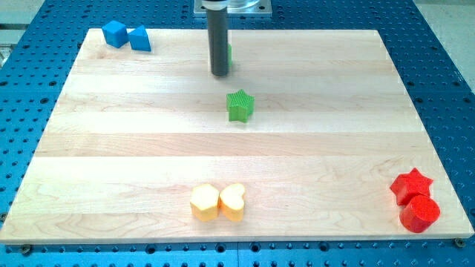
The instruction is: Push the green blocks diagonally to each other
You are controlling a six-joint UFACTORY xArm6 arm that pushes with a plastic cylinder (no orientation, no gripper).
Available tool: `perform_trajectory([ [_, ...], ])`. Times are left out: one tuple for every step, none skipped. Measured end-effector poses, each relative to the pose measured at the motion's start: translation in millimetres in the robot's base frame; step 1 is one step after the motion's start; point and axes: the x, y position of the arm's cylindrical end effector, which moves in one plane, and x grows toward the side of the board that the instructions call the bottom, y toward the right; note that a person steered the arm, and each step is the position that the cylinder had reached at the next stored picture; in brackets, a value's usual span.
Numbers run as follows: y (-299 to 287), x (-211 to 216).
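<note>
A green star block (240, 106) lies on the wooden board (133, 133) just above the view's middle. A second green block (229, 53) shows only as a thin sliver behind the rod at the view's top; its shape is hidden. My tip (220, 74) rests on the board right beside that hidden green block, above and a little left of the green star, with a small gap to the star.
Two blue blocks, a cube (115, 33) and a wedge-like one (139, 38), sit at the top left corner. Two yellow blocks (205, 202) (233, 202) touch at the bottom centre. A red star (411, 185) and red cylinder (420, 213) sit at the bottom right.
</note>
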Motion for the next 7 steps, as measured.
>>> perform_trajectory([
  [25,-21],
  [-10,-30],
  [-42,-14],
  [-91,-37],
  [-91,-39],
  [-47,-25],
  [6,21],
])
